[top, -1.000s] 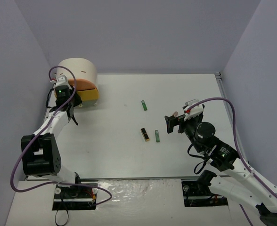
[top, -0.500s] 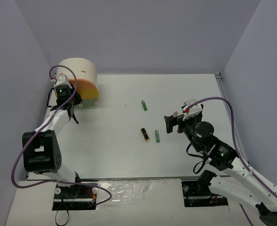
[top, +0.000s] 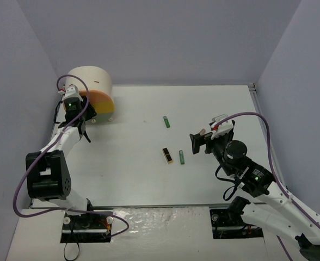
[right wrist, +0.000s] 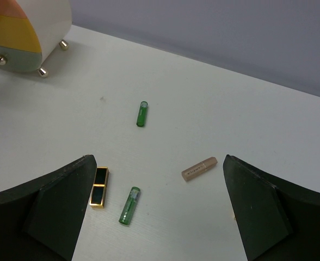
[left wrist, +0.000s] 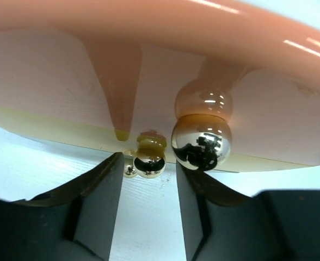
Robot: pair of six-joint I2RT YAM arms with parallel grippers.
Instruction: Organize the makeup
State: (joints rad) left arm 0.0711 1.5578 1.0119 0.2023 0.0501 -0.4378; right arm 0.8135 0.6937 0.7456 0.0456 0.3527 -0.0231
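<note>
Round box [top: 90,81] sits at 10 o'clock on the table [top: 127,179], tucked into the far-left corner with the left wall close beside it. Left claw [left wrist: 149,173] is at the box's front. In the wrist view its jaws stand parted either side of a small gold knob [left wrist: 150,163]. A sliver of white shows on each side of the knob, so the claw looks slack, not pinching. The view is tight, though, and contact can't be ruled out. A larger gold knob [left wrist: 201,144] sits under the pink drawer [left wrist: 165,22], just above the right finger.

Right claw [right wrist: 159,159] hovers at 3 o'clock, jaws spread wide, gripping nothing.

Loose makeup lies mid-table:
- The far green tube [top: 166,122] is toward 12 o'clock.
- The gold-black tube [top: 168,155] and near green tube [top: 182,157] lie side by side at centre, apart.
- The tan tube [right wrist: 199,168] is at their 3 o'clock, between the right claw's fingers in its wrist view.

Bare table runs wide from box to tubes and from tubes to the near edge. All tubes lie well clear of the right edge.
</note>
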